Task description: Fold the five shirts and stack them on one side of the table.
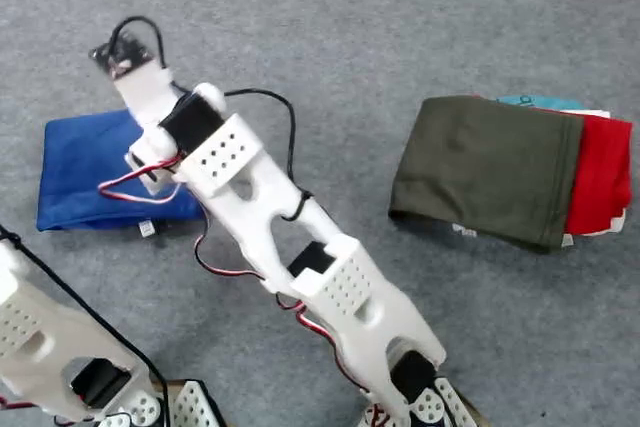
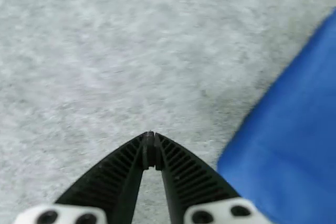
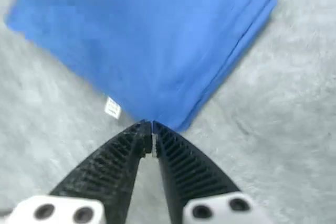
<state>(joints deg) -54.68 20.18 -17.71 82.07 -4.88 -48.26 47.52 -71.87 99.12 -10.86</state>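
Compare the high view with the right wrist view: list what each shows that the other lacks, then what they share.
High view, not right wrist view: the olive shirt folded on top of the red shirt, and the white bodies of the right arm and left arm. Right wrist view, not high view: the right claw with its tips shut together at a corner of the blue shirt. Both: the folded blue shirt, its white tag, the grey table cover.

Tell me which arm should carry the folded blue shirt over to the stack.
Likely right. The right gripper sits shut at a corner of the blue shirt; the left gripper hangs shut over bare table beside it.
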